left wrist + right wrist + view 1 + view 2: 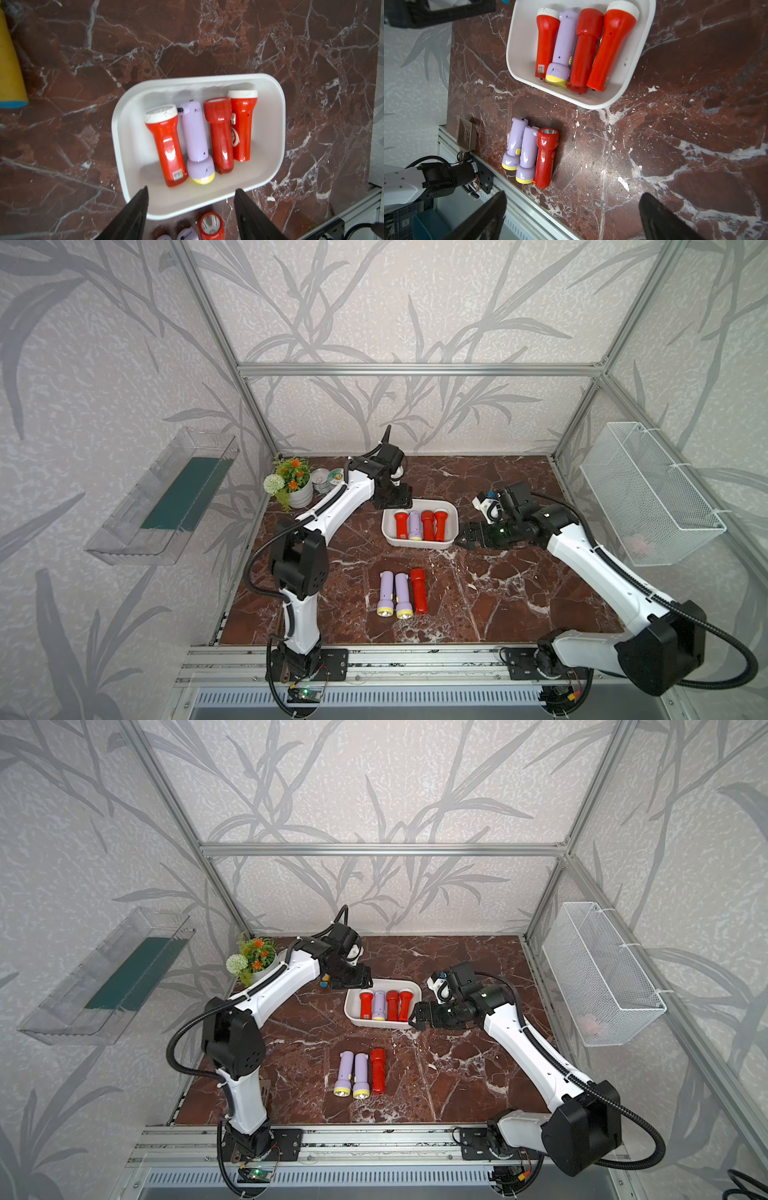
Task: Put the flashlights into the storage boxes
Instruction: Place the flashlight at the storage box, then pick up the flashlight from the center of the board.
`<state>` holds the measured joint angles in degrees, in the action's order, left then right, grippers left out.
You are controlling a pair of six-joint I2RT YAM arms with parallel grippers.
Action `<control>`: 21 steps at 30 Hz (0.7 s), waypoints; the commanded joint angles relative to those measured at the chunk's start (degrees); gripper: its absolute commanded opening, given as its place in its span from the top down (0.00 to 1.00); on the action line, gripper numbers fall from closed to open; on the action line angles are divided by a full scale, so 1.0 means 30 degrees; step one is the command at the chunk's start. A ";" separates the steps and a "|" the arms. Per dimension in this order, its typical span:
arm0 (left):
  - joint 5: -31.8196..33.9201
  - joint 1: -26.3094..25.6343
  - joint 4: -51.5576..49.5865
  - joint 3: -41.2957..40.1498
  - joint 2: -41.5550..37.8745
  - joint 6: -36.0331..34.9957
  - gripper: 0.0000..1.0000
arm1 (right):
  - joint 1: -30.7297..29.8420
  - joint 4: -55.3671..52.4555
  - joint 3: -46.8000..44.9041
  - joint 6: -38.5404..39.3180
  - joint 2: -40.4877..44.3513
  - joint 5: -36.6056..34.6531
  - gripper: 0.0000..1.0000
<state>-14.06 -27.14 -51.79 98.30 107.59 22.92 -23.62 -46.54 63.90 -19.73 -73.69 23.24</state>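
Storage box (419, 544): we record one white tub, set toward the back of the red marble worktop (498, 593). The boxed flashlights (427, 525) number four and lie side by side: three red with heads toward the back wall, one lilac with its yellow head toward the front. The loose flashlights (402, 595) number three and lie touching in a row on the worktop nearer the front: two lilac, one red. We find the left gripper (191, 188) above the box's back rim, fingers apart and holding nothing. The right gripper (462, 540) sits just beside the box's end, jaws wide apart and empty. In the back corner stand a potted plant (293, 485) and tins (326, 481).
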 commanded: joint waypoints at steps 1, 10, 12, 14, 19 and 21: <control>0.0738 -0.0276 -0.0345 -0.2649 -0.2130 0.1028 0.32 | 0.0044 0.0050 -0.0761 0.0119 0.0604 0.0764 0.01; 0.1656 -0.1081 0.1425 -1.0920 -0.7694 0.3974 0.31 | -0.0511 0.1018 -0.1912 -0.0396 0.0578 0.1869 0.01; 0.1818 -0.1340 0.1531 -1.2259 -0.8829 0.4573 0.31 | -0.0913 0.1042 -0.2014 -0.0473 0.0548 0.1872 0.01; 0.2004 -0.1541 0.1531 -1.3265 -0.9760 0.5059 0.31 | -0.1273 0.1046 -0.2108 -0.0558 0.0466 0.1781 0.01; 0.2225 -0.2264 0.1776 -1.5148 -1.1294 0.6287 0.30 | -0.2024 0.1071 -0.2096 -0.0802 0.0163 0.1656 0.01; 0.2243 -0.2648 0.1974 -1.5684 -1.1629 0.6799 0.30 | -0.2374 0.1068 -0.1972 -0.0882 0.0079 0.1593 0.01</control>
<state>-9.02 -33.80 -46.70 52.99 74.17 39.09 -29.65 -43.62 58.11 -21.63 -72.90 27.53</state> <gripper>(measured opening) 0.704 0.992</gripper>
